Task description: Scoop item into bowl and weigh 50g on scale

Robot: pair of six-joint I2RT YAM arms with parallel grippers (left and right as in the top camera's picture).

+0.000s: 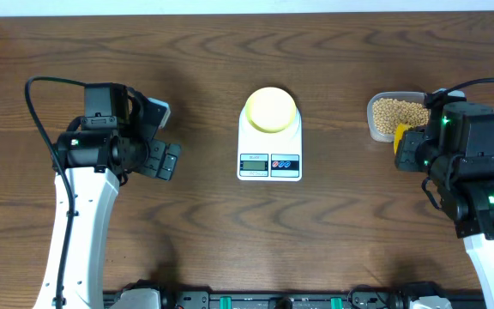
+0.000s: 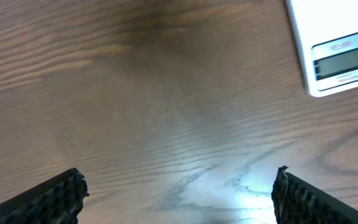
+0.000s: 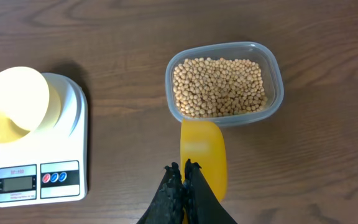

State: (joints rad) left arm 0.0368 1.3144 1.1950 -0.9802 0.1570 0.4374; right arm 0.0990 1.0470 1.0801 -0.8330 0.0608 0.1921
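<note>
The pale-yellow bowl sits on the platform of the white scale, and I see nothing in it. The tan beans fill a clear plastic tub to the right of the scale. My right gripper is shut on the handle of a yellow scoop whose empty bowl points at the tub's near wall. My left gripper hangs wide open over bare wood, left of the scale.
The brown wooden table carries only the scale and the tub. The tub stands close to the right arm's body. A black rail with connectors runs along the front edge.
</note>
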